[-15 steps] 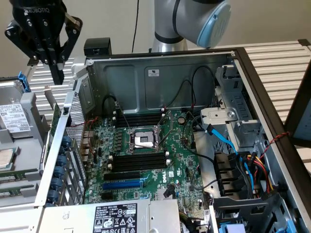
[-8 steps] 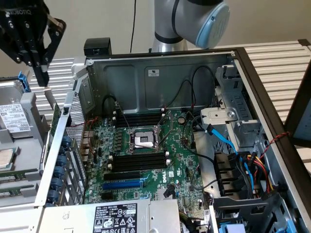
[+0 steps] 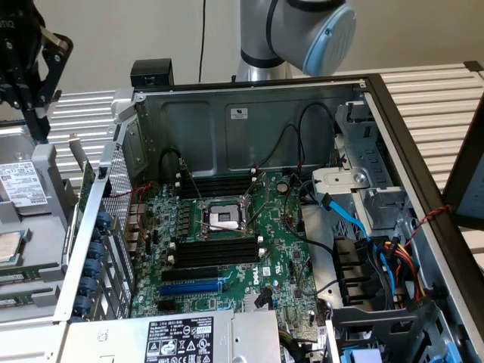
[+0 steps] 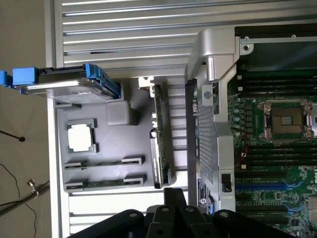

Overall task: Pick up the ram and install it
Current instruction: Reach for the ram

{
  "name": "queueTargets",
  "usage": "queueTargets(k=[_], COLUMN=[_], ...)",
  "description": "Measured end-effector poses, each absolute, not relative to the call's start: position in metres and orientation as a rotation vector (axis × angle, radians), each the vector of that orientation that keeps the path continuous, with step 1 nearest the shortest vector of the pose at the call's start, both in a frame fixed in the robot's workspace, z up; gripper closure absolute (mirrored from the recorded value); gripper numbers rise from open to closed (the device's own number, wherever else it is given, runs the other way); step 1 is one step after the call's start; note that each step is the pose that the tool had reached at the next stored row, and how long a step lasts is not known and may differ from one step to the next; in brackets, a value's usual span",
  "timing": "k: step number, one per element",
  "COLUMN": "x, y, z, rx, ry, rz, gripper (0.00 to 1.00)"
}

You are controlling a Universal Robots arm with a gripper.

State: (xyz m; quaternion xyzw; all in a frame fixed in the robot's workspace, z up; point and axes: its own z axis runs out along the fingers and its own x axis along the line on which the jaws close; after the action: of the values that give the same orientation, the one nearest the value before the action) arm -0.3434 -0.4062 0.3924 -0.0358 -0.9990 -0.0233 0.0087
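Observation:
Two ram sticks stand on their long edges, side by side, in a grey parts tray (image 4: 114, 144) beside the open computer case; the nearer-to-CPU stick (image 4: 104, 161) and the other stick (image 4: 105, 181) are thin, dark green and long. In the exterior view they show at the exterior view's left edge (image 3: 23, 272). My black gripper (image 3: 38, 128) hangs high above that tray, well clear of the sticks. Its fingers (image 4: 173, 197) are shut together with nothing between them. The motherboard's black memory slots (image 3: 215, 253) lie on both sides of the processor socket (image 3: 223, 219).
The tray also carries a hard drive with blue rails (image 4: 69, 82), a loose processor (image 4: 81, 136) and an upright expansion card (image 4: 161, 134). The case's metal rear wall (image 3: 98, 227) stands between tray and motherboard. Cables and a drive cage (image 3: 378, 242) crowd the exterior view's right.

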Motion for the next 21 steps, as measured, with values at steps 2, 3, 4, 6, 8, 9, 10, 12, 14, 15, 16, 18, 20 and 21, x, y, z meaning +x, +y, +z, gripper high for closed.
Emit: queueTargets(k=[2,3,4,6,8,9,10,12,14,15,16,18,20,21], x=[-0.351,-0.354,-0.358,-0.365,-0.372,-0.375,-0.379,-0.385,-0.391,-0.394,-0.397,-0.404,-0.41,-0.414], y=[-0.408,-0.409,-0.41,-0.411,-0.413,-0.414,-0.415,-0.417,-0.419,-0.42,-0.42,-0.422,-0.423,-0.424], z=[0.392,0.392,0.392,0.392,0.392,0.392,0.392,0.392,0.392,0.392,0.392,0.392,0.392,0.392], rx=[-0.112,-0.112,-0.112,-0.112,-0.112,-0.112,-0.112,-0.112,-0.112,-0.112,-0.112,-0.112,-0.112,-0.112], ry=[-3.121,-3.121,-3.121,-3.121,-3.121,-3.12,-3.12,-3.12,-3.119,-3.119,-3.119,-3.119,-3.119,-3.119], rz=[-0.073,-0.073,-0.073,-0.073,-0.073,-0.073,-0.073,-0.073,-0.073,-0.073,-0.073,-0.073,-0.073,-0.073], gripper=[0.89,0.89,0.89,0.89,0.89,0.89,0.89,0.89,0.89,0.89,0.89,0.89,0.89,0.89])
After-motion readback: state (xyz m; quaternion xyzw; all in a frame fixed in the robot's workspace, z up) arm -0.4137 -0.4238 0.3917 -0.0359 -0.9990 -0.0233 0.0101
